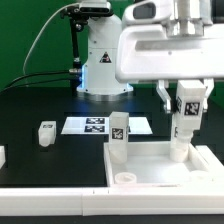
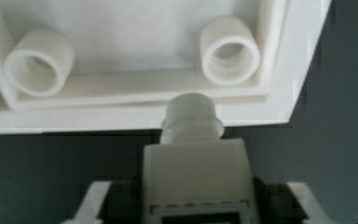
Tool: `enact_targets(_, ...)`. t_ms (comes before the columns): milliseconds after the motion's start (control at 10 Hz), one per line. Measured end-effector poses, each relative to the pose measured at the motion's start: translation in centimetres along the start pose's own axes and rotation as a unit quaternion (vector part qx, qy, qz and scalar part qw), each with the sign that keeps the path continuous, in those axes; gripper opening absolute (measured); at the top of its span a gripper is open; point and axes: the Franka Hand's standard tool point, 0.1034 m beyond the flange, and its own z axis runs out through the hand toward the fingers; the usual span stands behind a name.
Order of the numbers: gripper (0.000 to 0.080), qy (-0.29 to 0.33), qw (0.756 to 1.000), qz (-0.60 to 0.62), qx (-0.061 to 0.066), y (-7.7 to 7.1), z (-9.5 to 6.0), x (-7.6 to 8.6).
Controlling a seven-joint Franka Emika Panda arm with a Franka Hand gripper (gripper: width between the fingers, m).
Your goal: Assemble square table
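Observation:
The white square table panel [image 1: 150, 168] lies rim-up at the front of the exterior view. One tagged white leg [image 1: 118, 135] stands upright at its back left corner. My gripper [image 1: 187, 100] is shut on a second tagged leg [image 1: 186, 122], held upright near the panel's front right corner. In the wrist view this held leg [image 2: 194, 160] fills the middle between my fingers [image 2: 98, 200], and its narrow tip [image 2: 190, 112] points at the panel's rim [image 2: 140, 112], between two raised round sockets [image 2: 43, 65] [image 2: 229, 50]. A third leg [image 1: 46, 133] lies loose on the black table at the exterior view's left.
The marker board [image 1: 95, 125] lies flat behind the panel. The arm's white base [image 1: 102, 60] stands at the back centre with a cable running left. A white piece [image 1: 2, 156] shows at the exterior view's left edge. A round socket [image 1: 125, 177] sits in the panel's front left corner.

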Motion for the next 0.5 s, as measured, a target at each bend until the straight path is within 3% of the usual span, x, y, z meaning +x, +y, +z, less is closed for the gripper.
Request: enact_targets(500, 0.0282, -0.004, 1.0, -0.011, 0.001, -1.8, 3.5, -1.7)
